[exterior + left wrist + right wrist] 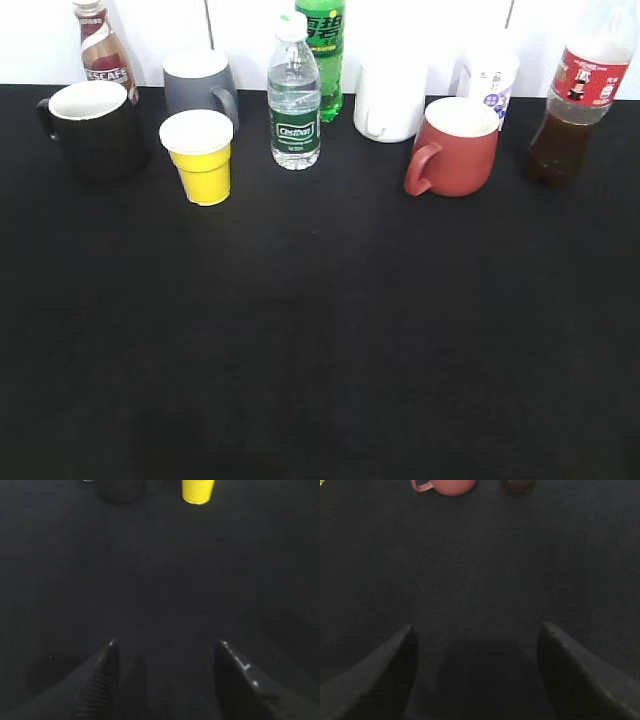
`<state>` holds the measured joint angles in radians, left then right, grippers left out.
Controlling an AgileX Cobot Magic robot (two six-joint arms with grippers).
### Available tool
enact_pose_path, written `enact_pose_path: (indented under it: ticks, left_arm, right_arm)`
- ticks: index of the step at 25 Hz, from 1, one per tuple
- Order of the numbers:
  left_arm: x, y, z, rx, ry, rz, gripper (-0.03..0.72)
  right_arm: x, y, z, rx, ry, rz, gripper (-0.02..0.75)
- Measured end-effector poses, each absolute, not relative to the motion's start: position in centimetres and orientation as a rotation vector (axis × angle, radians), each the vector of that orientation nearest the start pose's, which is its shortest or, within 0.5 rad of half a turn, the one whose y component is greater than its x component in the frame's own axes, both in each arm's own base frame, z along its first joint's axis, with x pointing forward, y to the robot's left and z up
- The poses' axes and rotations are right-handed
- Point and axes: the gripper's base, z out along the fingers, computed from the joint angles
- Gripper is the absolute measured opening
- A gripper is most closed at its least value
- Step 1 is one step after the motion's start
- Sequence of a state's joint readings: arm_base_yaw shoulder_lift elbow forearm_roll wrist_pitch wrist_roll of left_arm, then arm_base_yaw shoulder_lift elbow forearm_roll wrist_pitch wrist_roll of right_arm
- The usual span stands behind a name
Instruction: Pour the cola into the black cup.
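The cola [577,100], a tall clear bottle of dark liquid with a red label, stands at the far right back of the table; its base shows at the top of the right wrist view [518,485]. The black cup [95,128], white inside, stands at the far left back; its base shows in the left wrist view [121,491]. My left gripper [167,645] is open and empty above the black cloth. My right gripper [477,627] is open and empty too. Neither gripper shows in the exterior view.
Along the back stand a Nescafe bottle [102,50], a grey mug [200,88], a yellow cup [200,155], a water bottle [294,95], a green soda bottle [324,50], a white jug [390,100], a red mug [455,147] and a white cup [490,78].
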<state>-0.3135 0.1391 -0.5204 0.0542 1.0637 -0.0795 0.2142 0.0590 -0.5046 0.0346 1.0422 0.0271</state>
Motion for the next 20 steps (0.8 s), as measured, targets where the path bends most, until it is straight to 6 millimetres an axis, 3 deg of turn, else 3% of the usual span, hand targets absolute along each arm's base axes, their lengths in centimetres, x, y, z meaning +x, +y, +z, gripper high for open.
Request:
enact_pose_path:
  ticks: [6, 8, 20]
  left_arm:
    - [-0.6, 0.5, 28.3, 0.048, 2.028, -0.067, 0.458]
    - [-0.8, 0.5, 28.2, 0.031, 2.019, -0.056, 0.458]
    - [-0.8, 0.5, 28.2, -0.003, 2.02, -0.035, 0.458]
  right_arm:
    - [0.2, 0.3, 28.0, 0.058, 2.063, 0.041, 0.563]
    - [-0.5, 0.3, 28.0, 0.057, 2.016, 0.04, 0.563]
    - [-0.6, 0.3, 28.0, 0.059, 2.012, 0.04, 0.563]
